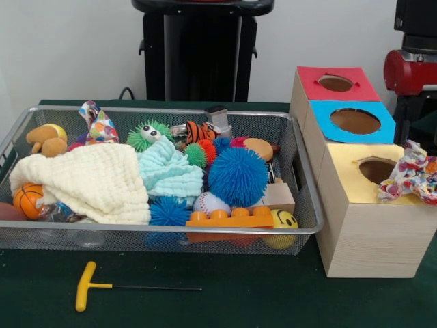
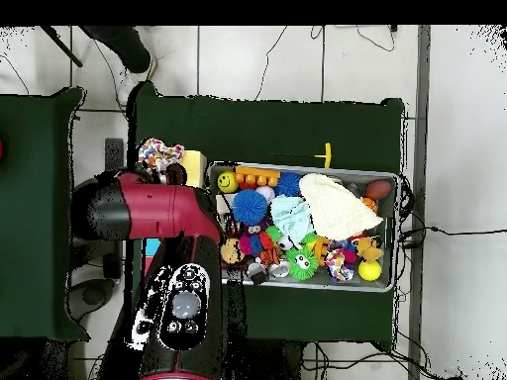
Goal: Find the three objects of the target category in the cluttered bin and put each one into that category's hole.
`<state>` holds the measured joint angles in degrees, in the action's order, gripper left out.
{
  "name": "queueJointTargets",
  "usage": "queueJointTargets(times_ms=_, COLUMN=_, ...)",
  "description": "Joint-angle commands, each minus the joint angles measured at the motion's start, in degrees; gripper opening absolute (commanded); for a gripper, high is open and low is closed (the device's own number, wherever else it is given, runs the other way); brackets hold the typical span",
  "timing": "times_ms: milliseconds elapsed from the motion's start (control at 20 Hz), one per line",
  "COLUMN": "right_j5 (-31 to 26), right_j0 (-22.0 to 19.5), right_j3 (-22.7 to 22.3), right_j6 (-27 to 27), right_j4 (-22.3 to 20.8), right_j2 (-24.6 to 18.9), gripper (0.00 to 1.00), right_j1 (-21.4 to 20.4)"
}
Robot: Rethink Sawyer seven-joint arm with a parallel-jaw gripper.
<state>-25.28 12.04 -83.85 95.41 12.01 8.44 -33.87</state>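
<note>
The bin [image 1: 300, 225] sits on the green counter [image 1: 239, 294], packed with toys and cloths, and beside it stand three boxes with holes: red [image 1: 336, 83], blue [image 1: 355, 121] and yellow [image 1: 377, 169]. A crumpled patterned cloth [image 1: 410, 174] lies on the yellow box, touching the edge of its hole. Which category is the target is not shown. If fabric toys are meant, a likely candidate is the patterned cloth [image 1: 97, 124] at the bin's far corner, well away from the boxes. If balls, several spiky ones cluster around the big blue ball [image 1: 237, 175] near the bin's middle.

The claw itself cannot be made out, so I cannot tell whether it is released or clenched. The overhead view shows the red arm [image 2: 149, 210] bent over the boxes, beside the bin's box-side end, so any pick needs a reach from the boxes across the bin. The front view shows only a red part of the arm at its edge, but shows the holes clearly, which the arm hides from above
</note>
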Motion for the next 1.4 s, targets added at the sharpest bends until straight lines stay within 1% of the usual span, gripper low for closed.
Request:
queueJointTargets(times_ms=50, right_j5=-2.09, right_j0=-0.22, right_j3=-2.18, right_j6=12.52, right_j4=0.66, right_j2=-0.61, gripper=1.0, right_j1=2.36)
queueJointTargets(times_ms=150, right_j5=-2.42, right_j0=-0.03, right_j3=-2.12, right_j6=12.76, right_j4=0.81, right_j2=-0.39, gripper=1.0, right_j1=2.17)
queueJointTargets(times_ms=400, right_j5=-8.59, right_j0=1.19, right_j3=1.1, right_j6=13.74, right_j4=1.31, right_j2=1.42, gripper=1.0, right_j1=1.11)
queueJointTargets(times_ms=500, right_j5=-9.52, right_j0=1.32, right_j3=1.6, right_j6=13.95, right_j4=1.71, right_j2=1.43, gripper=1.0, right_j1=1.06)
queueJointTargets(times_ms=650, right_j5=-10.22, right_j0=1.2, right_j3=2.44, right_j6=13.73, right_j4=1.97, right_j2=1.35, gripper=1.0, right_j1=1.34)
queueJointTargets(times_ms=900, right_j5=-8.79, right_j0=0.19, right_j3=3.25, right_j6=13.06, right_j4=2.02, right_j2=0.96, gripper=1.0, right_j1=2.28)
queueJointTargets(times_ms=1050, right_j5=-9.05, right_j0=-0.42, right_j3=5.14, right_j6=12.48, right_j4=1.7, right_j2=1.19, gripper=1.0, right_j1=3.13)
queueJointTargets(times_ms=1300, right_j5=-8.99, right_j0=-1.83, right_j3=7.61, right_j6=10.47, right_j4=1.08, right_j2=0.26, gripper=1.0, right_j1=4.94)
queueJointTargets(times_ms=1400, right_j5=-9.21, right_j0=-2.38, right_j3=7.29, right_j6=9.9, right_j4=1.23, right_j2=-0.61, gripper=1.0, right_j1=4.81)
